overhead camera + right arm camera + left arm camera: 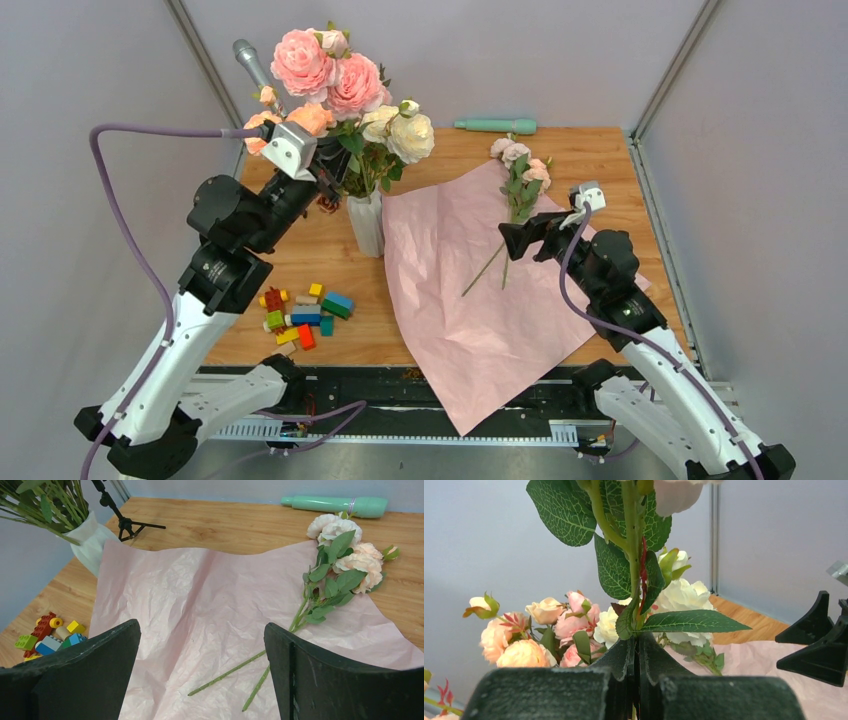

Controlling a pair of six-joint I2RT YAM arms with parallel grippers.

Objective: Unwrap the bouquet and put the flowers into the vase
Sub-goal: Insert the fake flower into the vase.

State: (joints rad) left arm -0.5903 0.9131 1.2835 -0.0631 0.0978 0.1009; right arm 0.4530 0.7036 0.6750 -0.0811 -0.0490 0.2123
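Paper's open flat and the small flowers are lying on it, not in the vase yet.
They sit on the far right part of the pink paper, heads toward the back edge and thin stems pointing near-left. The white vase stands upright just left of the paper, packed with bigger pink, peach and white blooms. The left gripper is pressed together, pinching a leafy stem up by that bunch. The right gripper hovers over the loose stems, fingers spread wide, holding nothing. Toy bricks lie near-left of the vase.
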